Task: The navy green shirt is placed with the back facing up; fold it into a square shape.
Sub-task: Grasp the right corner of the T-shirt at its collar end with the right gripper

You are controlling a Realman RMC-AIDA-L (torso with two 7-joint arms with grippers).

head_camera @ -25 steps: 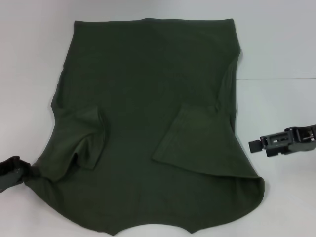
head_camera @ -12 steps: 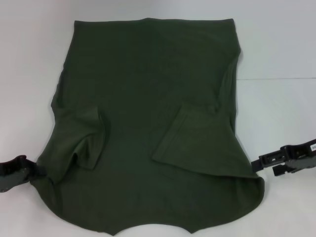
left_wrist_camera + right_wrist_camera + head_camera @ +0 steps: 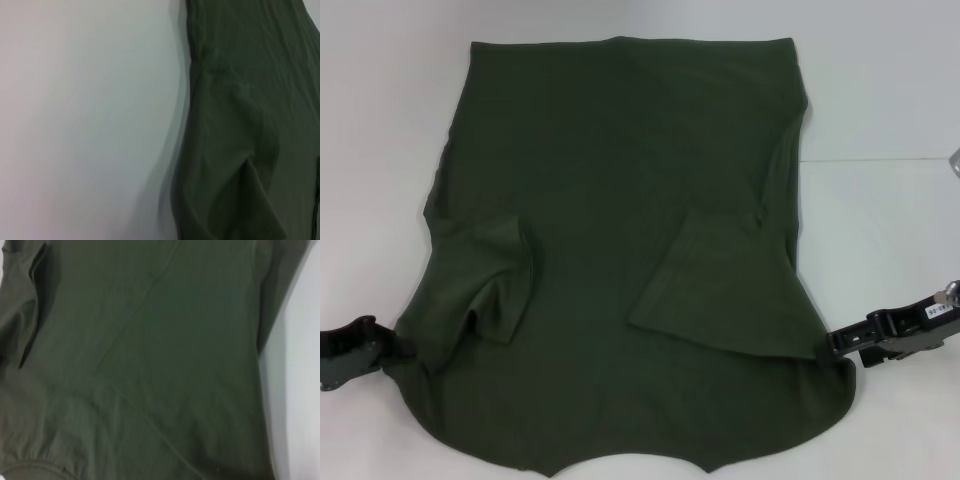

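On the plain white surface the navy green shirt lay spread flat, sleeves folded in, looking soft, light and floppy, best held at its side edges, where the left tool and right tool touched it, though I could not tell their grip.

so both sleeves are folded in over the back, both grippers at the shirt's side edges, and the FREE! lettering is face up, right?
Not the lettering: the head view shows the navy green shirt plain side up. The rest holds: sleeves folded in, left gripper and right gripper at its side edges.
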